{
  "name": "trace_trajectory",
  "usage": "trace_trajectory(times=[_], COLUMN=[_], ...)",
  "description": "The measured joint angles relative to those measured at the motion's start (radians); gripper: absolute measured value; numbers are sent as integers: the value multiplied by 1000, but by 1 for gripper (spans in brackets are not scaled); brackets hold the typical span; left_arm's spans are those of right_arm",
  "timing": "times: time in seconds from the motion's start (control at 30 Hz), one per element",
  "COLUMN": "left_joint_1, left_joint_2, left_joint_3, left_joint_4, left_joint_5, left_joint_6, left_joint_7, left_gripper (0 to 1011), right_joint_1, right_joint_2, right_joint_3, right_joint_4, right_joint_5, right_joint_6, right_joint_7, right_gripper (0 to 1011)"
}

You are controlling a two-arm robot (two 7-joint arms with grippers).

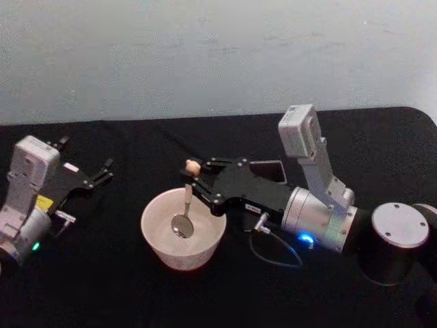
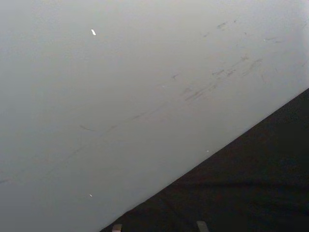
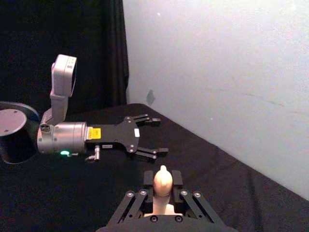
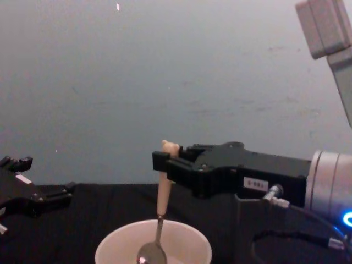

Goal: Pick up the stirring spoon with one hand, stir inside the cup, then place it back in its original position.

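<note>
Black cloth covers the table [image 1: 102,287], with a pale wall [image 1: 205,55] behind. The right gripper [image 1: 194,179] reaches in from the right over the cup's far rim. Its fingers are closed on the spoon [image 1: 186,201], high on the beige handle just under the knob, and in the right wrist view the knob stands up between the 2 fingers. The spoon hangs near upright with a slight tilt. Its metal bowl is down inside the cup [image 1: 158,217], low and roughly central; cannot tell whether it touches the bottom, or whether the cup holds anything. The holder [image 1: 273,169] stands just behind the right gripper's body, beyond the cup and partly hidden by it. The left gripper [image 1: 87,154] rests at the table's left side, well apart from the cup, fingers spread wide and holding nothing. Judgement: this is step 2 of 3. The pick-up is done, the stir is in hand, and the return is not yet done. The next move calls for small circles from the wrist, with the bowl kept inside the rim and off the cup wall, since a push there could slide or tip the cup. After that comes a straight lift until the bowl clears the rim, a short carry back to the holder, then lowering bowl-first and release. Risk: the grip is near the top, so the spoon may pivot between the fingers.
</note>
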Motion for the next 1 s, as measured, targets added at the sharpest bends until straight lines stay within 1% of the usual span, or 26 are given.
trace_trajectory(times=[0.37,0.57,0.77,1.0], left_joint_1=[0,0,0,0], left_joint_2=[0,0,0,0], left_joint_3=[0,0,0,0], left_joint_4=[0,0,0,0], left_joint_5=[0,0,0,0], left_joint_6=[0,0,0,0], left_joint_7=[0,0,0,0], left_gripper=[1001,1001,1001,1001], right_joint_1=[-5,-8,-16,-33], right_joint_2=[8,19,31,51], right_joint_3=[17,31,56,99], right_joint_4=[-14,-37,-70,-116], right_joint_5=[20,35,55,89], right_joint_6=[-2,-1,2,4], right_joint_7=[-9,-14,-31,-52], right_gripper=[214,214,214,214])
